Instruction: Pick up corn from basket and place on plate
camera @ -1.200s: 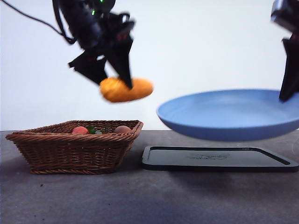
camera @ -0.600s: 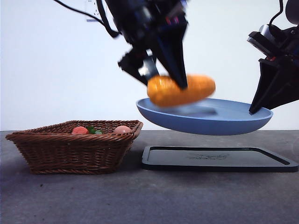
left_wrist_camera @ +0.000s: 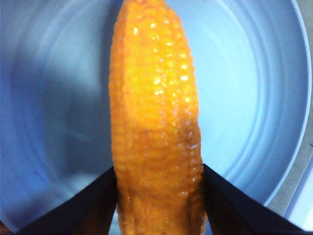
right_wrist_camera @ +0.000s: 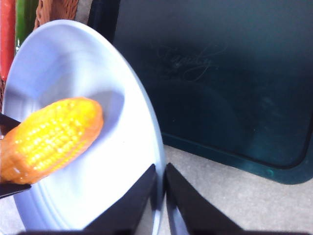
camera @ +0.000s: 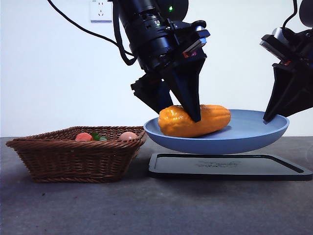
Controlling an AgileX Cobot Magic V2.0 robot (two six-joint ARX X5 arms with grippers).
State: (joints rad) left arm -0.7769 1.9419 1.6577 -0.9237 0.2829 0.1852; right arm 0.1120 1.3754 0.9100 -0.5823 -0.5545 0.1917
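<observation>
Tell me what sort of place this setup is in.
Probably an indoor robot test bench, not a kitchen. A bare white wall with a power socket backs a plain grey table. Only props stand there: a wicker basket of fruits, a black tray, and a blue plate held up by the right gripper.

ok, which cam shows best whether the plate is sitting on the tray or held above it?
Front view: the round matte blue plate hangs clear above the flat black rectangular tray, its rim pinched by the right pincer. Right wrist view shows that rim grip but not height. Left wrist view shows only the plate's inside beneath the orange-yellow corn cob.
</observation>
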